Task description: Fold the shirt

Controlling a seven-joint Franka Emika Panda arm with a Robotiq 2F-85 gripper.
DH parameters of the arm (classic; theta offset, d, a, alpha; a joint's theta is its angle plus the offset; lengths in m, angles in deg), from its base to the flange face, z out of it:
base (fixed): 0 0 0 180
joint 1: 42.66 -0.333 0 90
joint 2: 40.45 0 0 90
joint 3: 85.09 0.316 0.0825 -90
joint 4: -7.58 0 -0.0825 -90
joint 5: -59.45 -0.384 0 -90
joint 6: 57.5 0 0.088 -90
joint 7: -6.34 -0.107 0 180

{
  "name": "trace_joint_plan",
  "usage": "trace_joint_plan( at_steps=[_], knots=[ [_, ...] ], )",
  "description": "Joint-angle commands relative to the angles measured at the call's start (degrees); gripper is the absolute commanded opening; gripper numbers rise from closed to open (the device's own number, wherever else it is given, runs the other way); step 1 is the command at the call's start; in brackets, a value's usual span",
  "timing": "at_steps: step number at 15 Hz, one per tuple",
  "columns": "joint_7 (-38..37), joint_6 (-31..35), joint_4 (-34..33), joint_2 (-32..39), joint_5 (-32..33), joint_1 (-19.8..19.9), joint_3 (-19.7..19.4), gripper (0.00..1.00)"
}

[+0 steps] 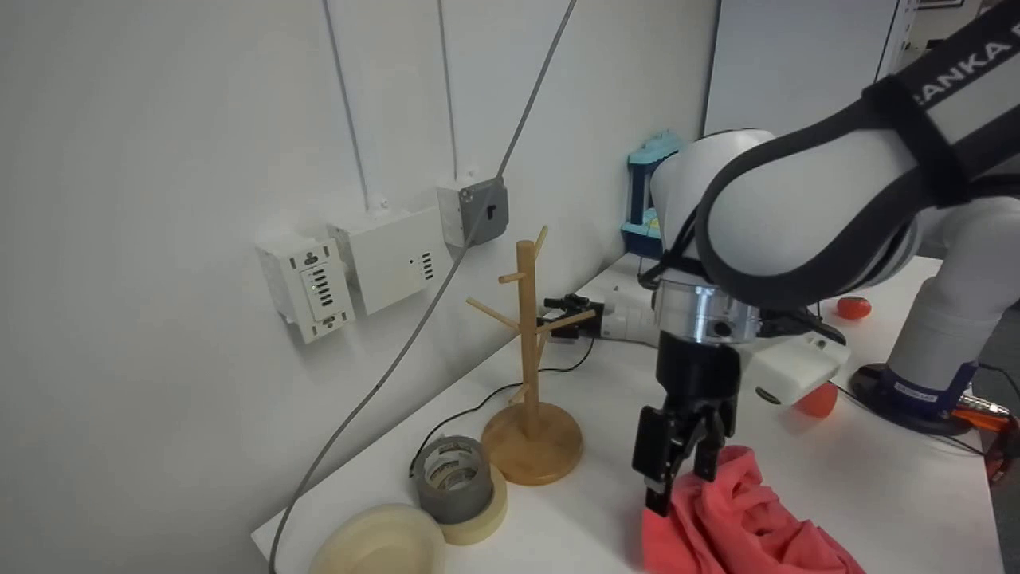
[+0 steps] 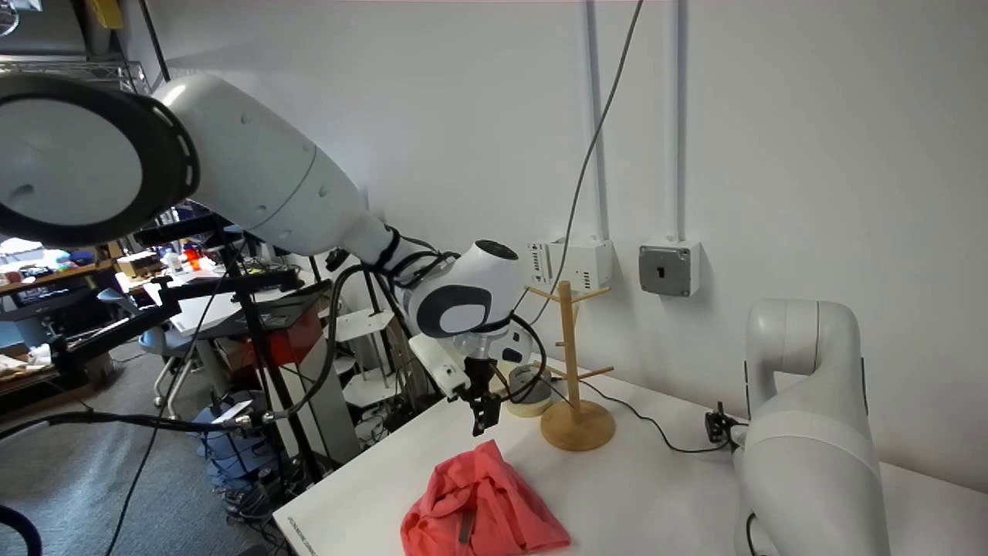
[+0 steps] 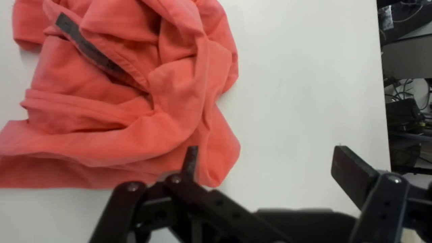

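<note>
A white wall (image 2: 463, 154) backs the white table (image 3: 303, 84). My gripper (image 3: 266, 162) is spread wide above it, one fingertip (image 3: 191, 155) showing against a corner of the coral-red shirt (image 3: 175, 91), bunched inward from the table's end edge. I should pinch that corner and draw it flat before folding.

Soft light leaves faint shadows on the wall (image 2: 478, 154); the floor (image 2: 93, 471) shines dully; close parts of the hand (image 3: 270, 163) blur in the wrist view.
</note>
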Motion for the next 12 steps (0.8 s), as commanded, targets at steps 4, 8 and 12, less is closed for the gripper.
trace_joint_plan(
  at_steps=[4,8,12],
  knots=[
    [-1.4,-4.1,7.6,-13.3,0.5,0.3,-2.1,1.0],
    [-0.7,-1.6,15.3,-22.4,2.0,-0.3,-2.7,1.0],
    [-0.6,1.1,22.3,-30.0,2.4,-0.7,-2.7,1.0]
  ],
)
